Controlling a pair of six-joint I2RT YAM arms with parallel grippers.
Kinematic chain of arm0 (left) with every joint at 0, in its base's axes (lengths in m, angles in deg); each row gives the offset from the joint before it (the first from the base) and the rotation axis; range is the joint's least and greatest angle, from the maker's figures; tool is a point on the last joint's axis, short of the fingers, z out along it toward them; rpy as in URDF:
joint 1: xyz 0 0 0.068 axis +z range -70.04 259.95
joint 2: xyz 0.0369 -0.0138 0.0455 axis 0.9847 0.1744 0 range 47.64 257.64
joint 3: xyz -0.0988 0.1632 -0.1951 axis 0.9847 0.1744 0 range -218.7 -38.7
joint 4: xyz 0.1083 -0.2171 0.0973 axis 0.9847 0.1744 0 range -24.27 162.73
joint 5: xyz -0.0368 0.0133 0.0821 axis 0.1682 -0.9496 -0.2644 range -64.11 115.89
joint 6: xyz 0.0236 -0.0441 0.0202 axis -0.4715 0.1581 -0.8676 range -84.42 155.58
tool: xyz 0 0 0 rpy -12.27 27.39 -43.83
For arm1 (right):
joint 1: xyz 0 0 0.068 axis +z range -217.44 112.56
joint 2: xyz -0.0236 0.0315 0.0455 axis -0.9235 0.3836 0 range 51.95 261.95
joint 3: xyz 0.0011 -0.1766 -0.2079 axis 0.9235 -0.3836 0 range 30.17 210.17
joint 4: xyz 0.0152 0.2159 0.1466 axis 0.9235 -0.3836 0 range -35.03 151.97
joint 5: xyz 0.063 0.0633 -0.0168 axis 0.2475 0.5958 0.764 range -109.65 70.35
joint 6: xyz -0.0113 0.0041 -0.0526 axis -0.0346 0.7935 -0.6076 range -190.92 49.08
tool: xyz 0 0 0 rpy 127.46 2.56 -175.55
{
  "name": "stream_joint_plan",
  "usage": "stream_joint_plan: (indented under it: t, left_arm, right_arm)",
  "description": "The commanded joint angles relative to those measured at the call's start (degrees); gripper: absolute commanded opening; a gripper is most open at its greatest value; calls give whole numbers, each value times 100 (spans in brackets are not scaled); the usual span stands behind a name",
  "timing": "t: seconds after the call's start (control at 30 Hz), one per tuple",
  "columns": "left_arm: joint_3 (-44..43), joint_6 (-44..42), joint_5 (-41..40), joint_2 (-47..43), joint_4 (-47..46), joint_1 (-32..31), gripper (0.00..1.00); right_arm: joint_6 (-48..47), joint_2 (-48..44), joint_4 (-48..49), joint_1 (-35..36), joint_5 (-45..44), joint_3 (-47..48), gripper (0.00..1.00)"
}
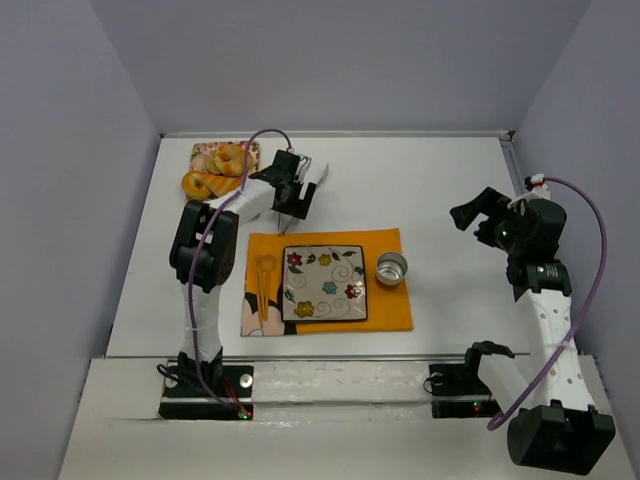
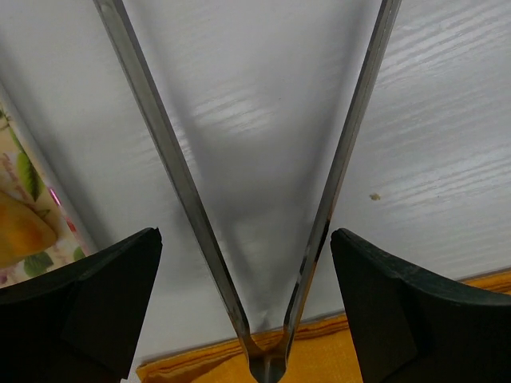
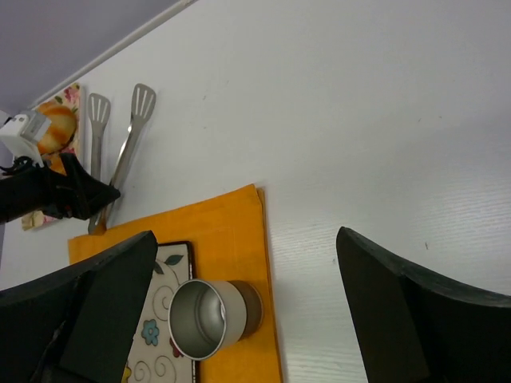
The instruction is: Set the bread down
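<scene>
Several golden bread rolls (image 1: 205, 183) lie at the back left, on a floral tray (image 1: 205, 150) and at its near edge. A bit of bread (image 2: 20, 227) shows at the left edge of the left wrist view. Metal tongs (image 1: 308, 183) lie on the table just behind the orange placemat (image 1: 385, 305). My left gripper (image 1: 292, 195) is open, its fingers (image 2: 88, 307) on either side of the tongs (image 2: 188, 199) near their hinge, not closed on them. My right gripper (image 1: 480, 215) is open and empty above the table at the right; it also shows in the right wrist view (image 3: 246, 238).
A floral square plate (image 1: 323, 284) lies on the placemat, with a metal cup (image 1: 391, 268) to its right and a yellow utensil (image 1: 262, 280) to its left. The cup (image 3: 215, 315) and tongs (image 3: 120, 152) show in the right wrist view. Walls enclose the table.
</scene>
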Motion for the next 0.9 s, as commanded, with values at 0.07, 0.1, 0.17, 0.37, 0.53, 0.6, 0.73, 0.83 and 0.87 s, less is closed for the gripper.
stream_joint_plan:
  t: [0.07,0.1,0.17,0.37,0.53,0.6,0.73,0.83,0.87]
  left_arm:
    - [-747,-424,81,387,274,-35,99]
    - [-801,-442,72,440,292,-35,99]
    - [-907,-495,98,581,293,-18,99]
    - [-1083,-548,300,898,249,35,99]
    - [-1215,-565,327,1030,284,53,99]
    - [-1267,-565,327,1074,293,70,99]
    - [-1434,-495,327,1258,398,70,99]
    - [-1496,-425,327,1302,398,70,93]
    - [-1513,-372,327,1285,424,70,84]
  right_arm:
    - [-93,-267,6,45,90,313,100]
    - [-93,-320,6,45,64,313,100]
    - [-102,-355,6,45,28,313,100]
    - [-128,-382,-11,45,2,295,100]
    - [-137,-382,-2,45,-16,304,100]
    - [-146,-382,-11,45,-7,304,100]
    - [-163,-391,-11,45,-24,287,100]
    - [-172,-399,-11,45,-7,287,100]
    - [-172,-391,-11,45,2,278,100]
